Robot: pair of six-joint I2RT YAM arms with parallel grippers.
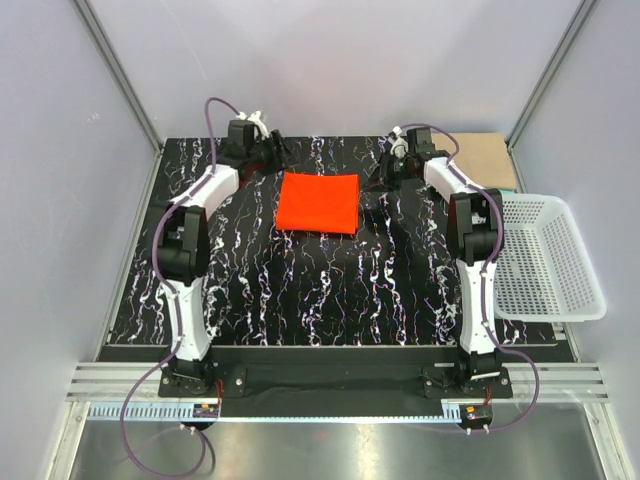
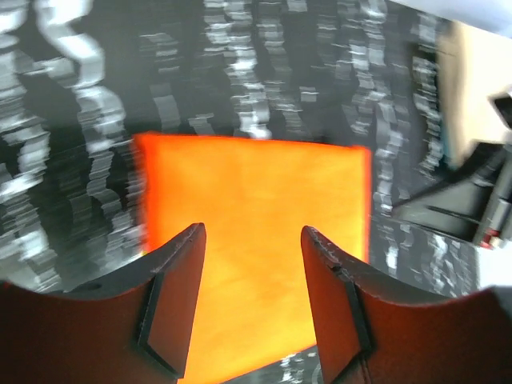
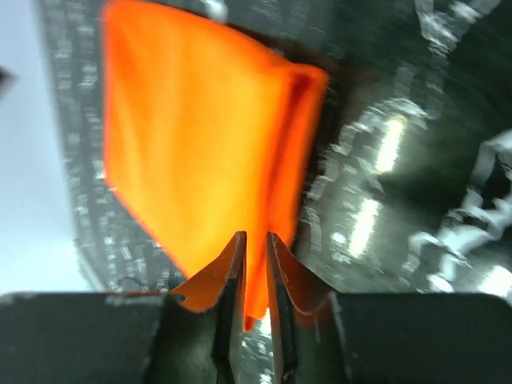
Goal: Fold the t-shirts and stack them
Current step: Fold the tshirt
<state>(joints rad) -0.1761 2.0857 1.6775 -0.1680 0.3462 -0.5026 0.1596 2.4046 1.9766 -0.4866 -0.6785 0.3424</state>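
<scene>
From above, the orange-red t-shirt point(image 1: 318, 202) lies folded square on the far middle of the desk point(image 1: 300, 290). My left claw point(image 1: 262, 150) and right claw point(image 1: 385, 175) flank it, and the tan t-shirt point(image 1: 485, 160) sits at the far right. My dark fingers are hard to pick out against the dark marble. In my left wrist view the left claw point(image 2: 252, 234) gapes, released, above the shirt; a careless sweep could drag the fold open. In my right wrist view the right claw point(image 3: 254, 240) is nearly clenched. Blur hides whether cloth is nipped, and lifting a snagged layer would unfold it.
</scene>
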